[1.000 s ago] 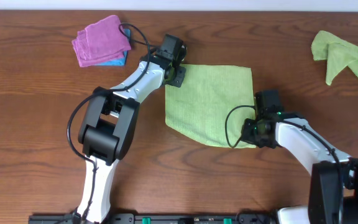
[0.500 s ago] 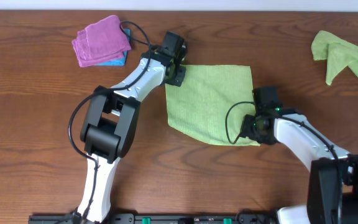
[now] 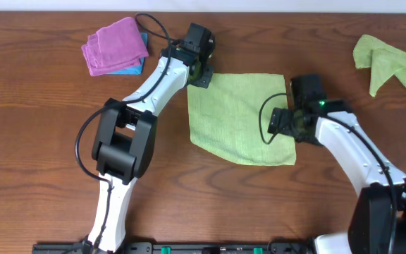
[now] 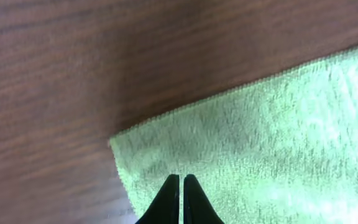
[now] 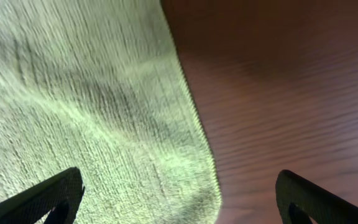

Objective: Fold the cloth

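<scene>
The light-green cloth lies flat on the wooden table. My left gripper is at its far left corner. In the left wrist view the left gripper is shut, its tips over the cloth just inside that corner, with no fold showing between them. My right gripper hovers over the cloth's right edge. In the right wrist view the right gripper stands wide open, one finger over the cloth, the other over bare wood, and a cloth corner lies flat between them.
A folded pink cloth rests on a blue one at the far left of the table. A crumpled green cloth lies at the far right. Bare wood surrounds the spread cloth.
The right gripper has opened, let go of the cloth's near right corner and moved toward the far side. The left gripper has shifted slightly toward the far edge.
</scene>
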`<action>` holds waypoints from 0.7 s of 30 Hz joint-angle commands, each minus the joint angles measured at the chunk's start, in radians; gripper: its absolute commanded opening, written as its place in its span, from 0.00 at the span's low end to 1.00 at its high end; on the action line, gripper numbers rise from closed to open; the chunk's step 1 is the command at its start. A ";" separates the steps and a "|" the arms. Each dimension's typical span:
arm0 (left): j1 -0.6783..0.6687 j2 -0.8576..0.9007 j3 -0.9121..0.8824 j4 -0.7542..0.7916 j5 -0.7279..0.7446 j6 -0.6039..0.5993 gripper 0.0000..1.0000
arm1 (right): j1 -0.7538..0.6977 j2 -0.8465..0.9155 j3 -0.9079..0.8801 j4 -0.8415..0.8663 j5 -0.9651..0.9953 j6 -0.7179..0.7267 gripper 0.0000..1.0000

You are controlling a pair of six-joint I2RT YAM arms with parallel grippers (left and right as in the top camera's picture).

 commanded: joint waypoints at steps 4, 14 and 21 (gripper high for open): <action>0.008 -0.179 0.031 -0.184 -0.007 -0.032 0.06 | -0.046 -0.075 0.097 -0.076 0.077 -0.128 0.99; 0.032 -0.424 -0.177 -0.292 0.072 -0.113 0.06 | -0.213 -0.408 0.085 -0.119 0.047 -0.164 0.99; 0.032 -0.757 -0.626 -0.114 0.105 -0.212 0.06 | -0.217 -0.512 0.031 -0.114 0.028 -0.179 0.99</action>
